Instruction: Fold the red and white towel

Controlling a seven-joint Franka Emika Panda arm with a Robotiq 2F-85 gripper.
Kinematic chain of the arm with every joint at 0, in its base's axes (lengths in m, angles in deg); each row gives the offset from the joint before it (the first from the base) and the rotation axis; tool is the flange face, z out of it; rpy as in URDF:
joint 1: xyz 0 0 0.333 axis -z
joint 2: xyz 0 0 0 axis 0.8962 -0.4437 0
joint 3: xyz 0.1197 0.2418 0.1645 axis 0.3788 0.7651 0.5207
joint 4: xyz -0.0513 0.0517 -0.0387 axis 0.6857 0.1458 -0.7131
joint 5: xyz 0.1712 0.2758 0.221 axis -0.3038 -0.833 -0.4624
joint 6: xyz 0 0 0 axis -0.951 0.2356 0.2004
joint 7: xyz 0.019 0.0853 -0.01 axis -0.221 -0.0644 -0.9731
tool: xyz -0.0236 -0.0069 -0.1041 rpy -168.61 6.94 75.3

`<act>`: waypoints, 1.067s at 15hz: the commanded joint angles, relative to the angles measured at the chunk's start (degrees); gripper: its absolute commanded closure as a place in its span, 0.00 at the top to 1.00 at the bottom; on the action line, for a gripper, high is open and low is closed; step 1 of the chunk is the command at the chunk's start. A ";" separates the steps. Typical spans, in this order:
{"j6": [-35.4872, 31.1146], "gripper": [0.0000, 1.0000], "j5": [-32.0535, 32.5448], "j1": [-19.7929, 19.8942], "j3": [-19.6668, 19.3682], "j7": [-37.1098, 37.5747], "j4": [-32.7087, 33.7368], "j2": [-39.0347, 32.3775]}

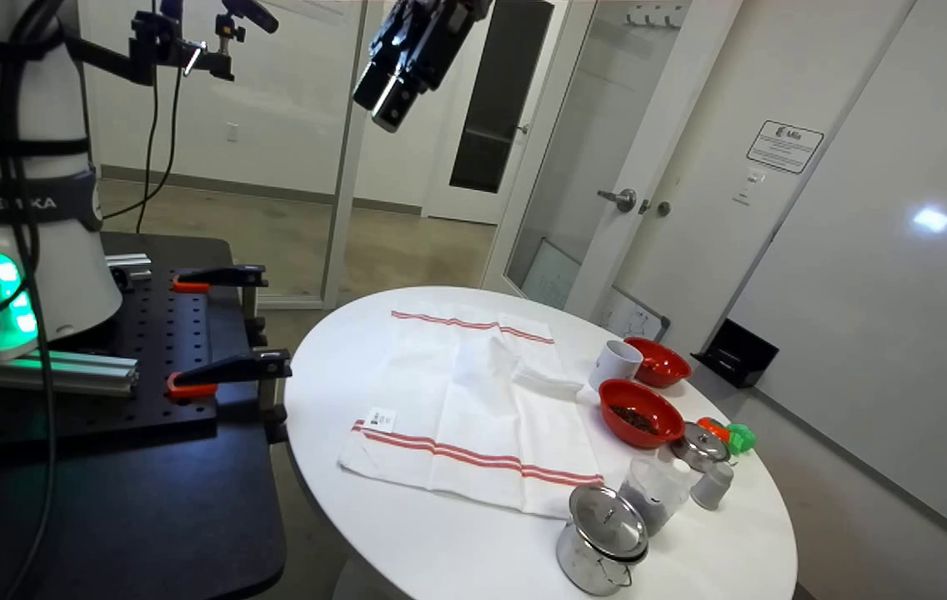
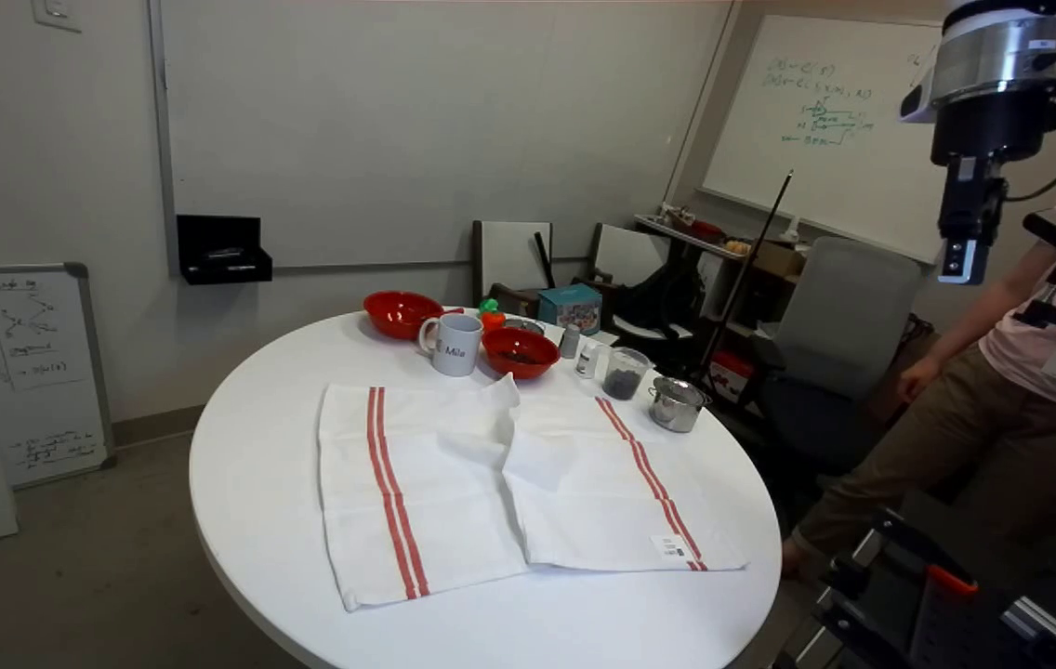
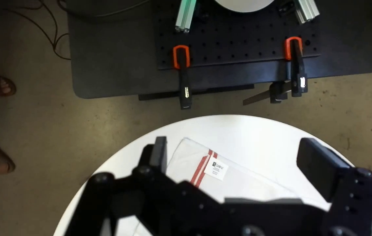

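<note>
The white towel [image 1: 465, 400] with red double stripes near two ends lies spread on the round white table [image 1: 332, 358]. In an exterior view the towel [image 2: 454, 502] has a raised crease running through its middle, with one part slightly overlapping. A paper tag [image 2: 670, 546] sits by one stripe. My gripper [image 1: 382, 104] is high above the table, apart from the towel; it also shows in an exterior view [image 2: 960, 265]. In the wrist view the gripper [image 3: 235, 160] is open and empty, with a tagged corner of the towel [image 3: 182, 164] far below. The gripper body hides the rest.
Along the far table edge stand a white mug [image 2: 455, 346], two red bowls [image 2: 519, 355] [image 2: 398, 314], a plastic cup [image 2: 626, 373] and a steel pot [image 2: 677, 405]. The mug and a bowl are close to the towel's edge. Clamps [image 3: 184, 78] stick out from the robot's bench.
</note>
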 commanded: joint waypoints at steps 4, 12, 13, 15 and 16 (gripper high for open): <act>0.48 1.00 -0.73 0.81 0.58 1.15 0.24 -0.26; -13.01 1.00 -10.24 -3.72 3.58 3.02 7.10 -15.58; -14.08 1.00 -10.70 -4.26 4.27 2.76 8.49 -17.43; -16.25 1.00 -10.47 -5.20 6.41 5.00 12.00 -21.89; -17.60 1.00 -10.46 -5.80 7.45 6.27 13.86 -24.34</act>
